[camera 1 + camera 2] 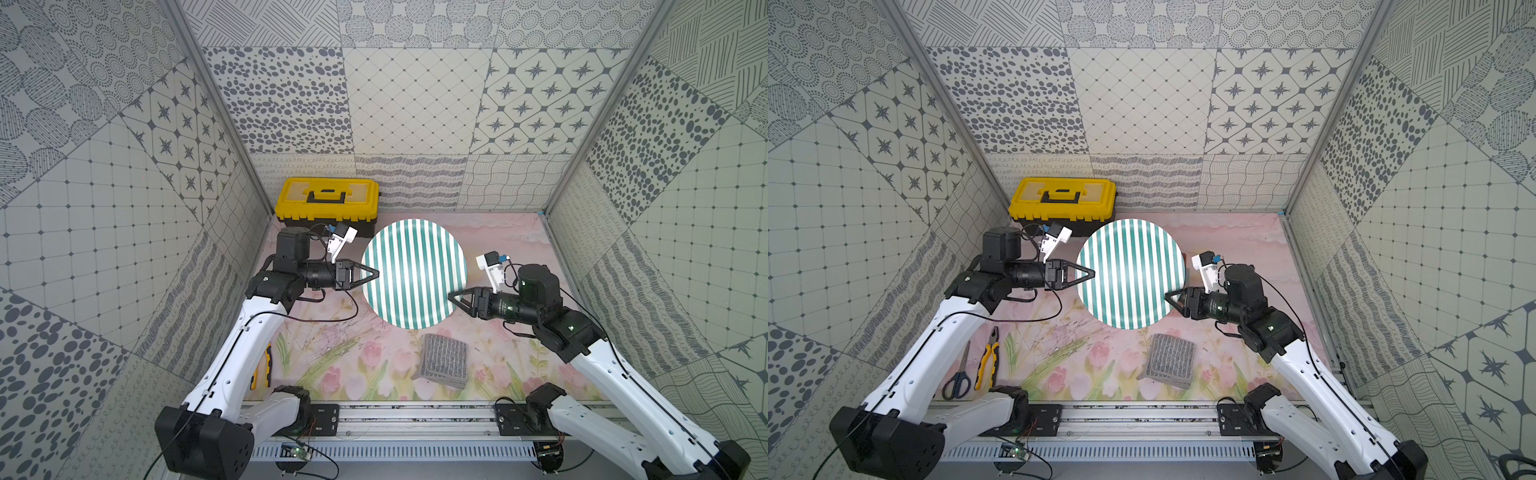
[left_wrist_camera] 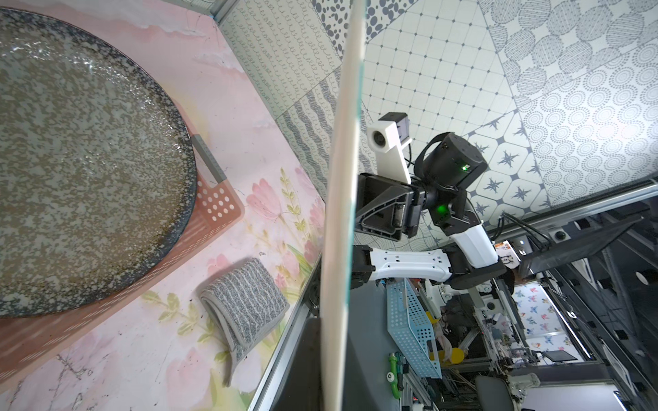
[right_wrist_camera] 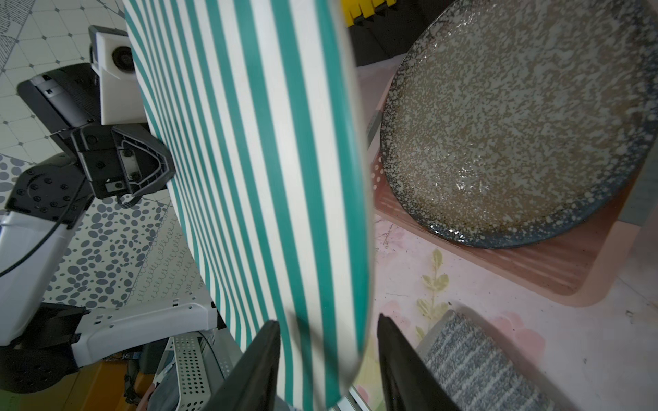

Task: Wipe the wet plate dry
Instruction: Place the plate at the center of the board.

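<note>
My left gripper (image 1: 376, 274) is shut on the left rim of a green-and-white striped plate (image 1: 413, 272), holding it raised and tilted; it shows edge-on in the left wrist view (image 2: 341, 213). My right gripper (image 3: 327, 327) is open, its jaws straddling the striped plate's (image 3: 270, 170) right rim with a gap on either side. Below lies a speckled grey plate (image 3: 512, 121) glistening with water droplets, resting on a pink basket (image 3: 569, 270). The striped plate hides it in both top views. A folded grey cloth (image 1: 444, 361) lies on the mat near the front.
A yellow toolbox (image 1: 327, 199) stands at the back left against the wall. Scissors (image 1: 958, 376) and yellow-handled pliers (image 1: 987, 359) lie at the front left beside the left arm. Patterned walls close in three sides, and a metal rail (image 1: 415, 415) runs along the front.
</note>
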Robot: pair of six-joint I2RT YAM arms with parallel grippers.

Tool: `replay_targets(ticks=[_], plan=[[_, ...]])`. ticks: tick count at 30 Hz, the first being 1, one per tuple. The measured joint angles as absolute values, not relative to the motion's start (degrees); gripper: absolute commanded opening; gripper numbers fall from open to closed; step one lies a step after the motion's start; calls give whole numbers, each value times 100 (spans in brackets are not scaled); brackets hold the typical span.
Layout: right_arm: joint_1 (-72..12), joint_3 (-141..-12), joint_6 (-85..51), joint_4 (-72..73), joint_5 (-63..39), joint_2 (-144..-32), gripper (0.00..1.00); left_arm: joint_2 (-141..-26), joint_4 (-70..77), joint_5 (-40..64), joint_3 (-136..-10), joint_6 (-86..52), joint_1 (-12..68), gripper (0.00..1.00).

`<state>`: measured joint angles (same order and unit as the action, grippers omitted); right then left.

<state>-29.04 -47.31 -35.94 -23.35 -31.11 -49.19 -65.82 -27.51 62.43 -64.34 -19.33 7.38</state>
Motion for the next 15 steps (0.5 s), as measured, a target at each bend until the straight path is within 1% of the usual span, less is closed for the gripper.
replay_targets(ticks=[2, 3, 5, 7, 10, 11, 13, 14, 15], plan=[[-2882, -4731, -3673, -2108, -3227, -4987, 18, -6589, -2703, 6294, -6434, -1951, 740, 0], [-2873, -4731, -3771, -1981, -3341, -5015, 1, -6595, -2652, 6285, -6429, -1938, 729, 0], [-2753, -4735, -3981, -1662, -3837, -5006, 0, -6611, -2563, 6169, -6418, -1885, 679, 0], [-2674, -4827, -4058, -1586, -3990, -4842, 0, -6619, -2423, 6370, -6414, -1931, 659, 9], [-2488, -4829, -4095, -1404, -4145, -4864, 0, -6525, -2349, 6233, -6451, -1957, 661, 38], [-2427, -4834, -4130, -1304, -4182, -4884, 0, -6497, -2388, 6082, -6455, -1953, 670, 53], [-2130, -4834, -4244, -1168, -4193, -4884, 0, -6429, -2497, 5819, -6497, -1896, 692, 95], [-1911, -4834, -4335, -1125, -4180, -4901, 0, -6394, -2556, 5671, -6532, -1874, 692, 99], [-1673, -4834, -4405, -1111, -4125, -4921, 0, -6364, -2622, 5531, -6569, -1828, 690, 100]])
